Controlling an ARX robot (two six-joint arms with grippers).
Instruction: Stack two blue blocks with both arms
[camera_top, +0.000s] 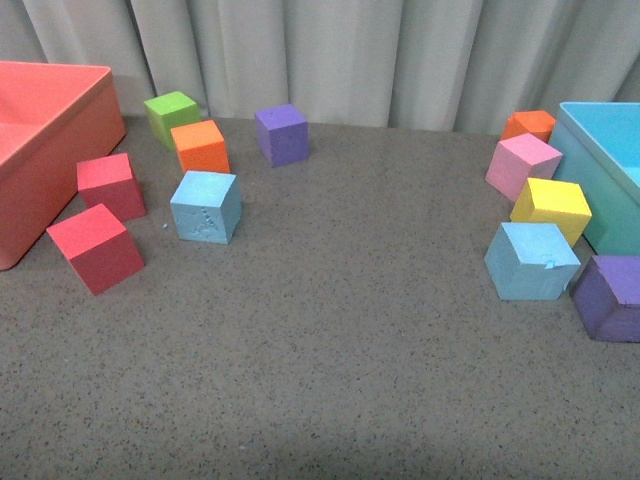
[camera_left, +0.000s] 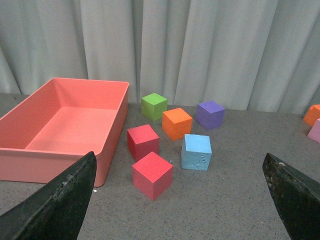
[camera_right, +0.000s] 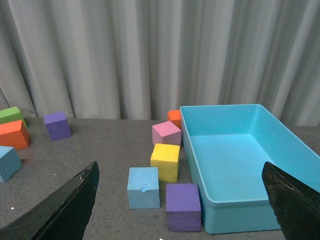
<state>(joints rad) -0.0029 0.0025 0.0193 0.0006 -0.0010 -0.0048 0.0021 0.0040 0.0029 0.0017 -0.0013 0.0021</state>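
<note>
One sky-blue block with embossed marks (camera_top: 205, 207) sits on the grey table at the left, near two red cubes; it also shows in the left wrist view (camera_left: 196, 152). The other sky-blue block, with a small nick (camera_top: 531, 261), sits at the right beside the turquoise bin; it also shows in the right wrist view (camera_right: 144, 187). Neither arm shows in the front view. My left gripper (camera_left: 180, 200) is open and empty, well short of the embossed block. My right gripper (camera_right: 180, 202) is open and empty, short of the nicked block.
A coral bin (camera_top: 40, 140) stands at far left, a turquoise bin (camera_top: 610, 170) at far right. Left group: two red cubes (camera_top: 96, 247), green (camera_top: 171, 117), orange (camera_top: 200, 146), purple (camera_top: 281, 134). Right group: orange (camera_top: 529, 125), pink (camera_top: 522, 165), yellow (camera_top: 551, 208), purple (camera_top: 610, 297). Curtain behind.
</note>
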